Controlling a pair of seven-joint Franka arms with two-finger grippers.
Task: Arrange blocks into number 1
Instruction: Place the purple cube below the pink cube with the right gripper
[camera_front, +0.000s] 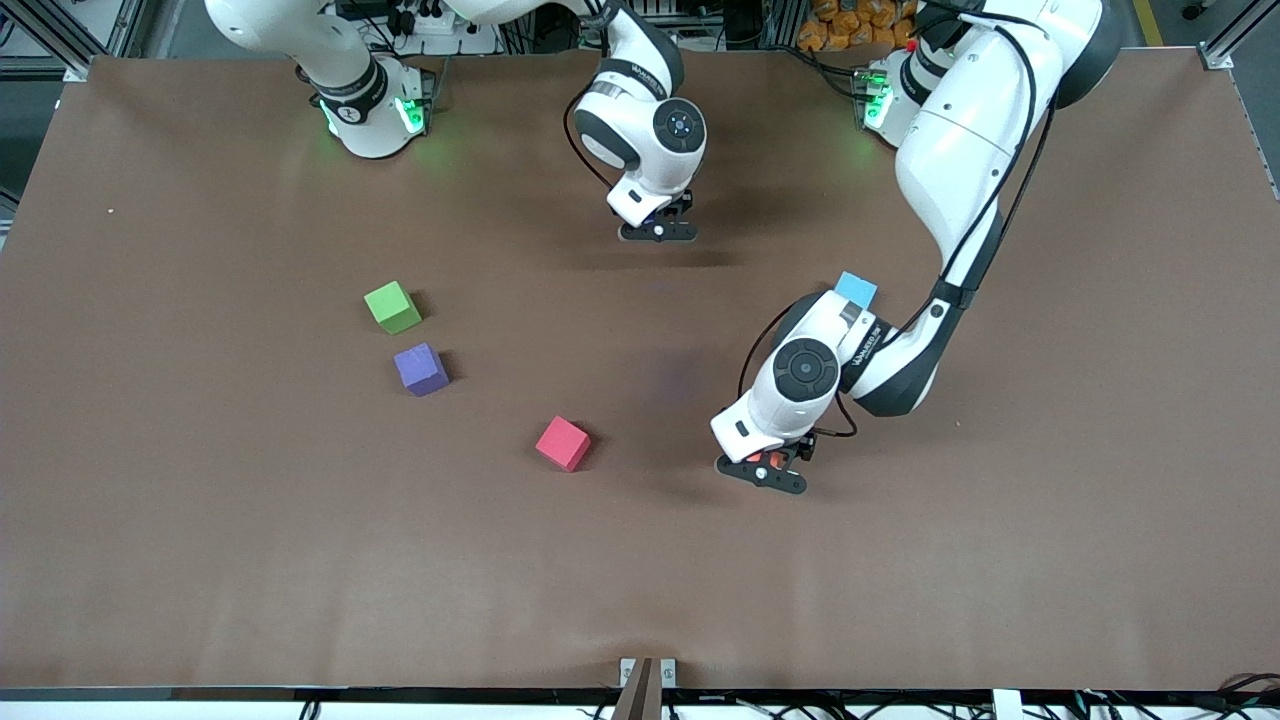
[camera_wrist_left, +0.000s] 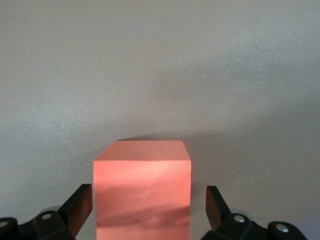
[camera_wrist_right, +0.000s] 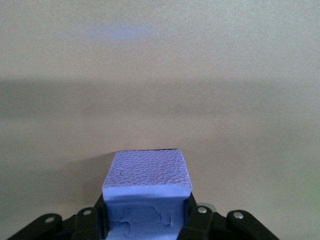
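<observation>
Your left gripper (camera_front: 768, 474) is down at the table w/ an orange block (camera_wrist_left: 142, 192) sitting between its fingers (camera_wrist_left: 80, 205). The jaws are spread, w/ a gap on each side, so nothing's pinched yet. Before you squeeze, check the block is centred betw. the pads and its faces are square to them; squeeze slow so the foam doesn't skew. Judging by the layout, this looks like an early pick.

Your right gripper (camera_front: 658, 230) sits low near the robots' edge, pinching a purple-blue block (camera_wrist_right: 147, 187); let that arm wait.

Red block (camera_front: 562, 443) lies well off your left gripper, toward the right arm's end, w/ the purple block (camera_front: 420, 369) farther along. Ignore the green cube (camera_front: 392, 307) and light blue cube (camera_front: 856, 290).
</observation>
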